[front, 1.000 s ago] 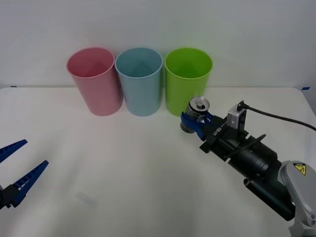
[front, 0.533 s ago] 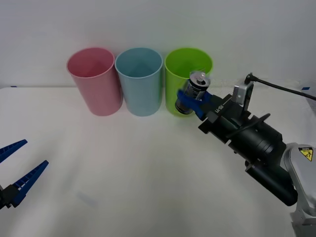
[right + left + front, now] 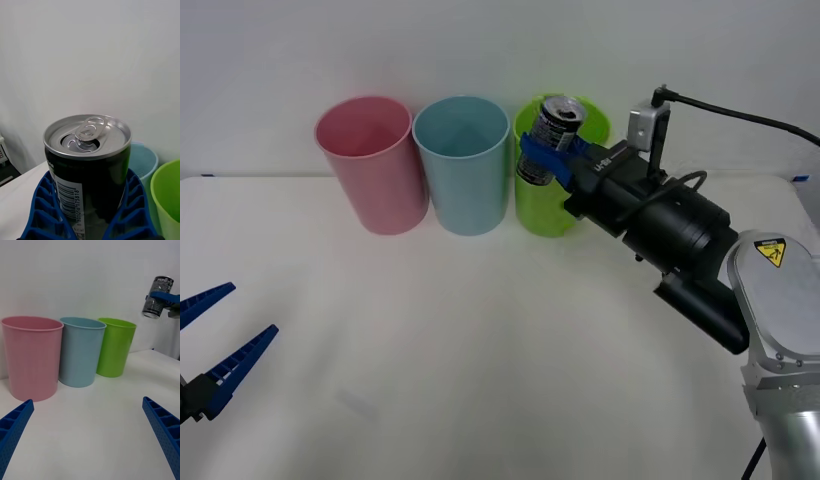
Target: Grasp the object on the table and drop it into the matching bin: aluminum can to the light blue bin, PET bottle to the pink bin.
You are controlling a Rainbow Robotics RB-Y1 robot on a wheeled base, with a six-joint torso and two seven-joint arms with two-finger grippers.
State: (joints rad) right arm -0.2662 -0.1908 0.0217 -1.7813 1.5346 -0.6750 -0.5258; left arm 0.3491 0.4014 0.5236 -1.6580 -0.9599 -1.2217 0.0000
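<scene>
Carry step: right tool [image 3: 542,152] clamped on can [image 3: 546,135], lifted in front of lime bin [image 3: 560,205]; next shift left to light blue bin [image 3: 464,170], release; left tool [image 3: 215,350] idle, open.

The right arm is extended toward the table's far edge, its gripper [image 3: 542,152] clamped around its load. The left gripper [image 3: 215,345] is held parted at the table's near left corner.

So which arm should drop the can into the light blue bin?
Right. The right hand holds the can aloft by the lime green bin, next to the light blue bin. The left hand sits open, low and far off.
</scene>
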